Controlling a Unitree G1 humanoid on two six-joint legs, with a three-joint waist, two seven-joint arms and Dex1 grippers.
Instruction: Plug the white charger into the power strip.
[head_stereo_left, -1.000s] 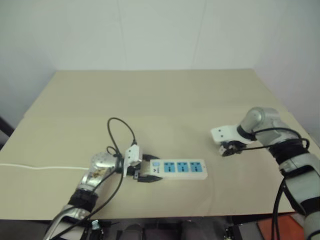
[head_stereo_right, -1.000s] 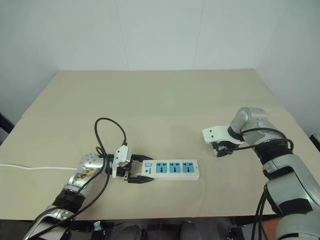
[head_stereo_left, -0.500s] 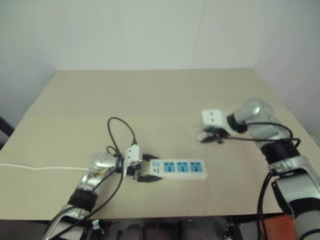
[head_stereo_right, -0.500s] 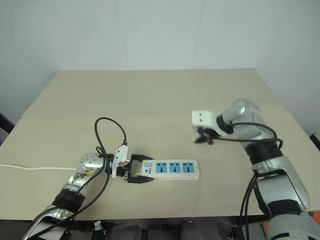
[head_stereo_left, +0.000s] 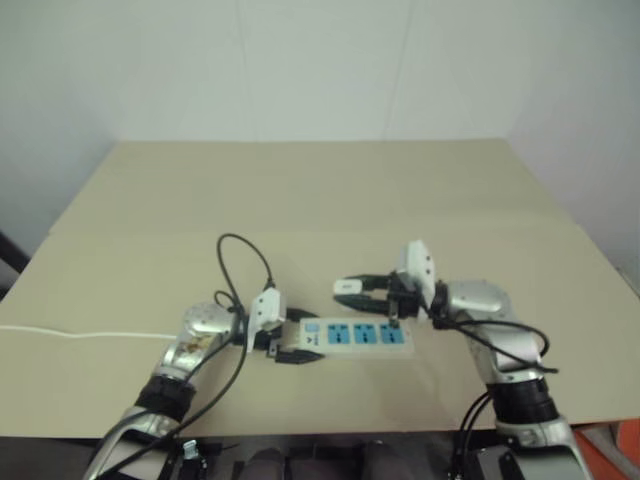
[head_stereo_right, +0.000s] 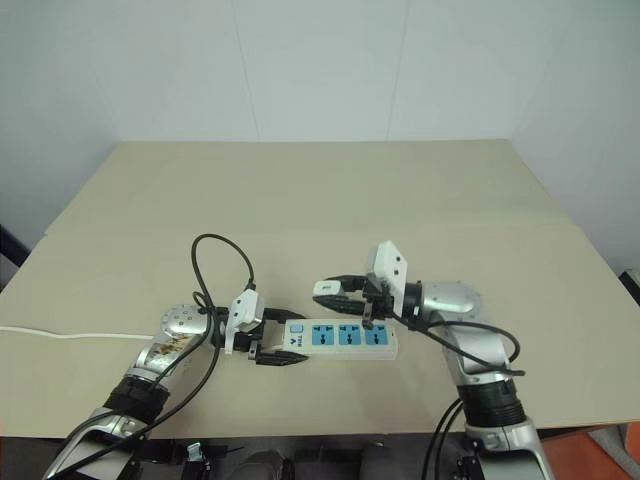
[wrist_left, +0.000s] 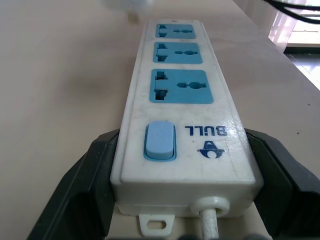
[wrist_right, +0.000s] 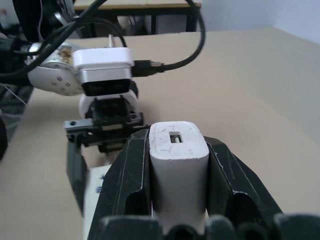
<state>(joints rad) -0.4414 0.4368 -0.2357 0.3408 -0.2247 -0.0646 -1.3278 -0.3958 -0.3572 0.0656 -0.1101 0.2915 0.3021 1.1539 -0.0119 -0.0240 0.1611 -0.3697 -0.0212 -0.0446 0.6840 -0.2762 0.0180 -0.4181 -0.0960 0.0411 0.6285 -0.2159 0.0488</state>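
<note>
Near the table's (head_stereo_right: 330, 190) front edge, about midway along it, the power strip (head_stereo_right: 342, 337) lies flat, sockets up. The left gripper (head_stereo_right: 275, 340) has its jaws spread wide around the strip's switch end, clamping it, probably to brace it against the push. The right gripper (head_stereo_right: 335, 290) hovers just above the strip, jaws closed on the white charger (head_stereo_right: 328, 289), carried upright, likely about to be lowered toward a socket.

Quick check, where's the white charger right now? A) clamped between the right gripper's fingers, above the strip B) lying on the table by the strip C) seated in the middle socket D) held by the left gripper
A: the white charger sits clamped in the right gripper, raised above the power strip, whose switch end the left gripper straddles.
</note>
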